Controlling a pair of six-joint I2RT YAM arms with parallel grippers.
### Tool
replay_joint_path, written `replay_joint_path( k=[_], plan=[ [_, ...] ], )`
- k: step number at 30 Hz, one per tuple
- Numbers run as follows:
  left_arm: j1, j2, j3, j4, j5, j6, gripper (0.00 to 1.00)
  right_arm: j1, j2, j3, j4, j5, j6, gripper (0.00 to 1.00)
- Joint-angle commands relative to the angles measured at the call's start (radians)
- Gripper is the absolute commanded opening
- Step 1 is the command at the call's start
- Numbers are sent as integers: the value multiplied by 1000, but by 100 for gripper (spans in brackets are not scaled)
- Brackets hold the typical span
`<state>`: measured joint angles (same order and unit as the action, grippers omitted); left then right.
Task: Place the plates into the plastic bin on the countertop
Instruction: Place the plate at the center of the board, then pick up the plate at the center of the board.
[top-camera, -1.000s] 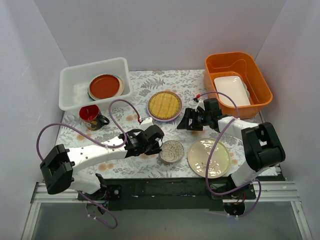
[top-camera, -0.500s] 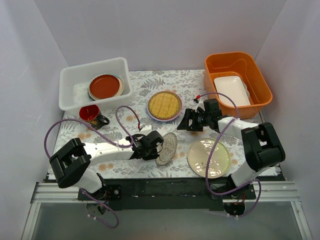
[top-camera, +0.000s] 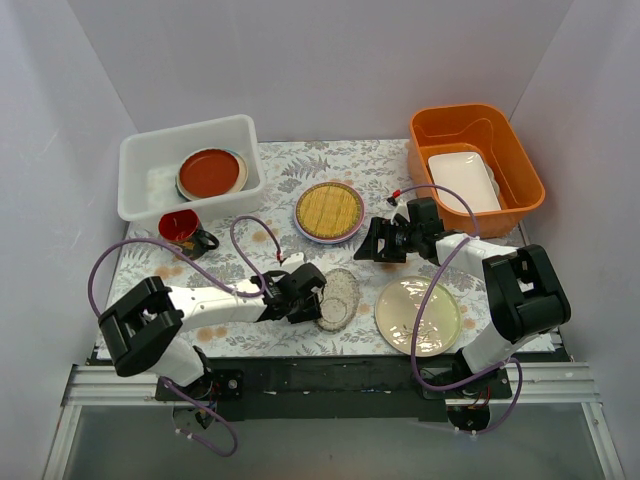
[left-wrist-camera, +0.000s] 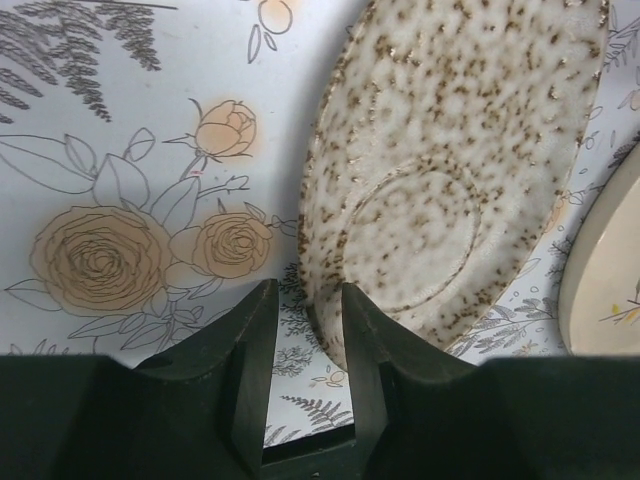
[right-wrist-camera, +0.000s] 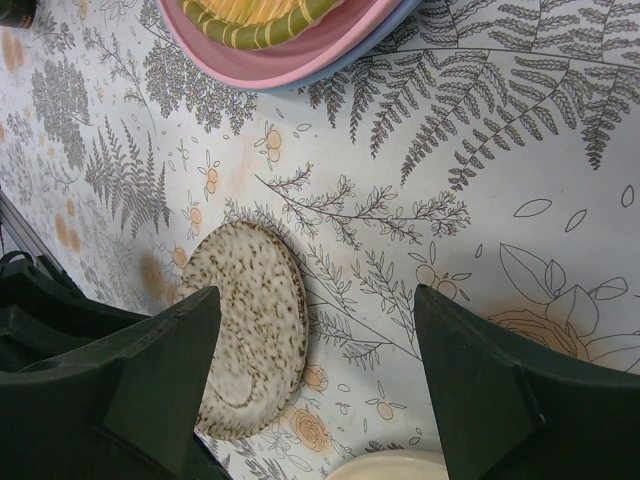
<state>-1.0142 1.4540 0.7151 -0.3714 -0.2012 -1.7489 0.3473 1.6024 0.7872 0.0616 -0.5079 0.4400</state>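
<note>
**While One Plate Lies Flat, the Bin Waits**

With its rim between the narrow fingers of the left end effector (left-wrist-camera: 305, 300), the speckled grey plate (top-camera: 338, 298) lies flat, close to the middle of the near edge of the tabletop (top-camera: 380, 165). Just beside it, toward the near right corner, the pale yellow plate (top-camera: 418, 315) lies flat. A bit farther back, the right end effector (right-wrist-camera: 318, 295) hangs with its fingers spread wide and nothing in them. Past that sits the woven-bamboo plate (top-camera: 329, 210). At the far left corner is the plastic bin (top-camera: 135, 190), with the red-brown plate (top-camera: 210, 172) on top of a small stack inside.

I think the step now is picking up the speckled grey plate. Next it needs a lift clear of the tabletop, a trip past the red mug (top-camera: 182, 229) to the bin, and a soft landing, with a firm hold so it does not slip.
</note>
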Motion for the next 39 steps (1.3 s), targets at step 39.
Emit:
replay_joint_path(
  k=[39],
  plan=[
    [118, -119, 43, -57, -47, 78, 0, 2, -71, 4, 1, -7, -17, 85]
  ],
)
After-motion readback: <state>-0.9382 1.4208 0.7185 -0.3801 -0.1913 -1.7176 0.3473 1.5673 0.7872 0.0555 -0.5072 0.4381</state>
